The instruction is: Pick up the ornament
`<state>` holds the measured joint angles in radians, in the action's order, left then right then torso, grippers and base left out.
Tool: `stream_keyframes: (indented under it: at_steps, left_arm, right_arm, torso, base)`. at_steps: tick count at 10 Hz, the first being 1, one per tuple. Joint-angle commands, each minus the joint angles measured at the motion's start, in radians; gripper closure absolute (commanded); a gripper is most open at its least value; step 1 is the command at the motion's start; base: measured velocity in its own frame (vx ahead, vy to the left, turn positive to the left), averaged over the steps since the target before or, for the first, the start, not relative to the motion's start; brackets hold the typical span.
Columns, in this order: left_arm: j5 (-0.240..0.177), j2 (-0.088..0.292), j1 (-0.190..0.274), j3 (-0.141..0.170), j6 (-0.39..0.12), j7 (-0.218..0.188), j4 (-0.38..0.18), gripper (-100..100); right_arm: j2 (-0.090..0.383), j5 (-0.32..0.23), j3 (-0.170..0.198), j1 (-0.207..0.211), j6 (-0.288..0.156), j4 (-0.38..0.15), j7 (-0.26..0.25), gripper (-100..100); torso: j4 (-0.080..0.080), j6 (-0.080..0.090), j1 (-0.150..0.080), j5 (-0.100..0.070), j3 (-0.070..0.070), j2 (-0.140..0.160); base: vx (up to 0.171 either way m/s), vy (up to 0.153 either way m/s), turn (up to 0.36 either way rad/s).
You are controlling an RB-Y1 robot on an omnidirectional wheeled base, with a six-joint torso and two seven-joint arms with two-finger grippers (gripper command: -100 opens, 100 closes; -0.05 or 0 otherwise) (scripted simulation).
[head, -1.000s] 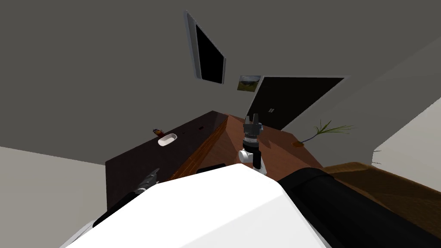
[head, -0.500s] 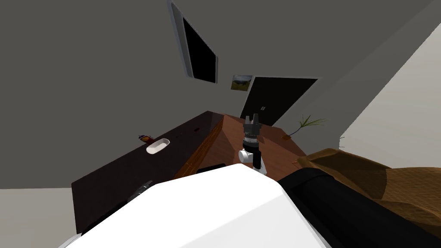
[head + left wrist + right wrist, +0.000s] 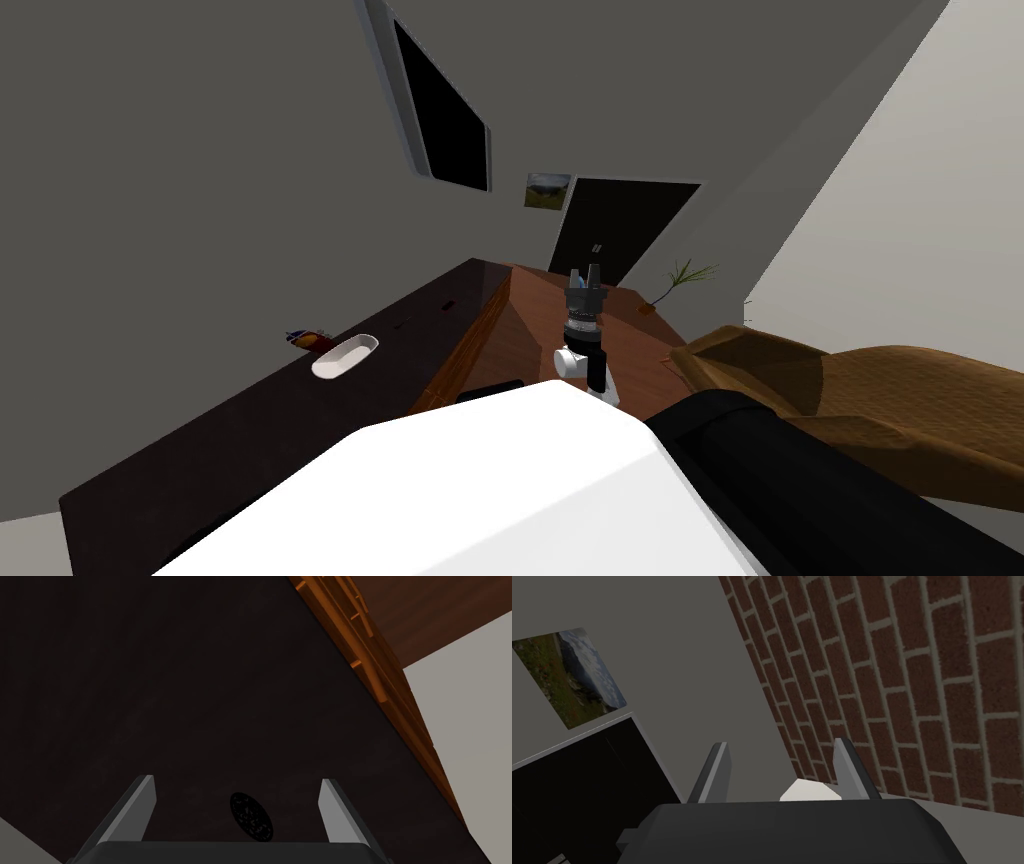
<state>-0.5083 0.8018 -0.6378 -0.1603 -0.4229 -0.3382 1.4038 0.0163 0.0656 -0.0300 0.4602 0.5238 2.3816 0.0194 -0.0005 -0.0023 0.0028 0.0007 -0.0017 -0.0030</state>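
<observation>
Sitting on the long dark bench (image 3: 215, 430), over on the side by the grey wall, the ornament (image 3: 305, 339) can be made out in the head view as a small red thing with bits of blue and yellow on it. A white oval dish (image 3: 345, 356) is parked just beside it. Whether the 2 are touching can't be told from here. The ornament isn't gripped by anything.

The left claw (image 3: 236, 780) is pointed at the bench (image 3: 175, 676) in its wrist view. Its 2 fingers are spread wide and nothing is held between them. A black speckled oval patch (image 3: 251, 816) is seen on the bench top between the fingers, close to the claw's body. An orange-brown wooden strip (image 3: 372, 671) is seen running along one side of the bench.

The right claw (image 3: 584, 273) is held up out in front, over the brown wood floor (image 3: 530, 330) and well apart from the ornament. Seen from its own wrist, the claw (image 3: 782, 743) is parted too, and it's empty.

Off to the right, a brown sofa (image 3: 860, 400) and a small plant (image 3: 680, 278) can be spotted on the floor.
</observation>
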Motion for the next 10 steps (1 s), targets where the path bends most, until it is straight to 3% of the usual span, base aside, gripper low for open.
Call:
stream_keyframes:
  at_steps: [1,5,7,8,9,10]
  left_arm:
    - [-0.026,0.012,0.006,-0.019,-0.042,-0.004,-0.032,-100]
    - [-0.108,0.056,0.005,-0.074,-0.135,-0.014,-0.101,-100]
    - [-0.121,0.063,0.006,-0.078,-0.133,-0.010,-0.109,-100]
    - [-0.124,0.064,0.006,-0.079,-0.136,-0.009,-0.110,0]
    - [-0.111,0.039,0.020,-0.079,-0.125,0.001,-0.140,-100]
    - [-0.102,0.022,0.029,-0.079,-0.118,0.007,-0.159,-100]
  right_arm:
    - [0.000,0.000,0.000,0.000,0.000,0.000,0.000,0]
    - [0.000,0.000,0.000,0.000,0.000,0.000,0.000,0]
    - [0.000,0.000,0.000,0.000,0.000,0.000,0.000,0]
    - [0.000,0.000,0.000,0.000,0.000,0.000,0.000,0]
    - [0.000,0.000,0.000,0.000,0.000,0.000,0.000,0]
    - [0.000,0.000,0.000,0.000,0.000,0.000,0.000,0]
  torso:
    - [0.000,0.000,0.000,0.000,0.000,0.000]
    - [0.000,0.000,0.001,0.000,-0.001,-0.001]
    - [0.000,0.000,0.000,0.000,0.000,0.000]
    - [0.000,0.000,-0.001,0.000,0.000,0.001]
    - [0.000,0.000,-0.002,0.000,0.001,0.002]
    - [0.000,0.000,-0.001,0.000,0.001,0.002]
  base:
    - [0.031,0.017,-0.150]
    - [0.046,0.037,-0.192]
    - [0.021,0.021,-0.060]
    - [0.000,0.000,0.000]
    - [0.004,0.017,-0.012]
    - [0.008,0.034,-0.016]
